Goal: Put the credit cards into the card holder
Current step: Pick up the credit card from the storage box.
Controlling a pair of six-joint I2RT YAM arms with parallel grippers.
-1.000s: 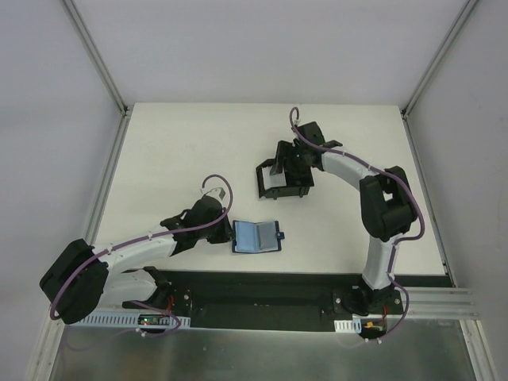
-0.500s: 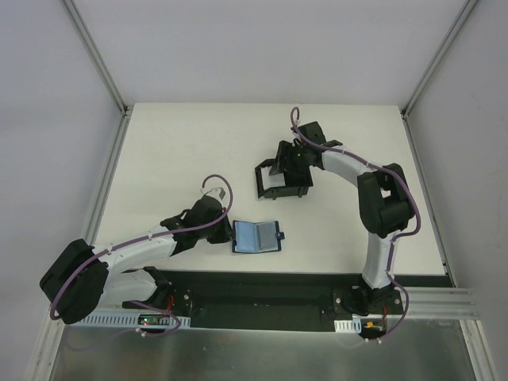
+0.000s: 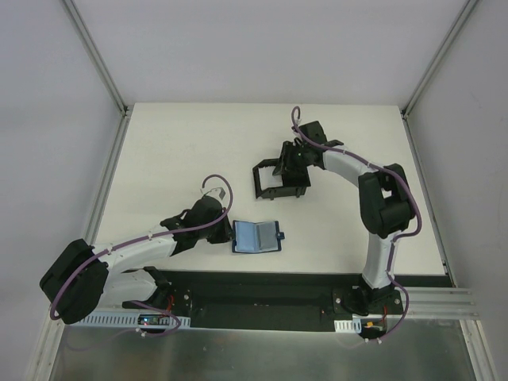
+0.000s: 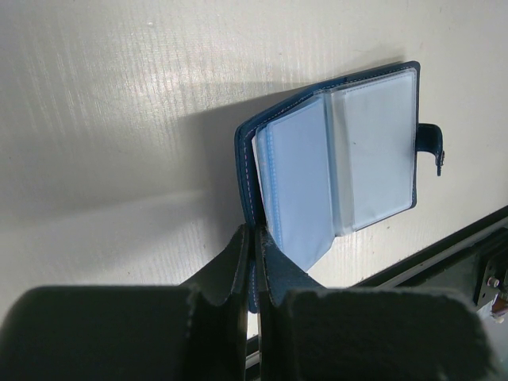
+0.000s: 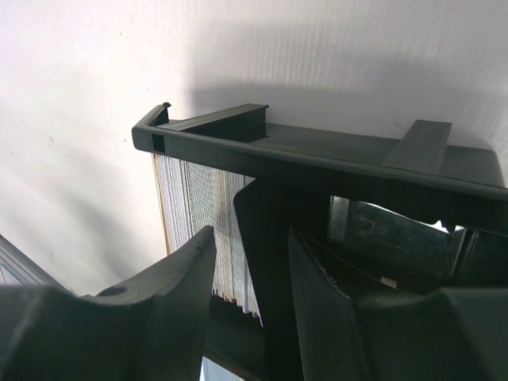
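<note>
Right jaws narrowed, credit cards (image 5: 198,230) between them, grip unclear | left jaws clamp card holder (image 4: 341,167) edge

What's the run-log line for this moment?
step: card pickup | left claw: shut on card holder edge | right claw: closing, at credit cards in black box

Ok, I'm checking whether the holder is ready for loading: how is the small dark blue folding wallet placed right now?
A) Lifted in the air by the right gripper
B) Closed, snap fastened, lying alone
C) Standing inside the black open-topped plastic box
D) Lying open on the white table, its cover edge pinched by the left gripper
D: the dark blue folding wallet lies open on the white table, clear sleeves showing, and the left gripper is shut on its cover edge.
</note>
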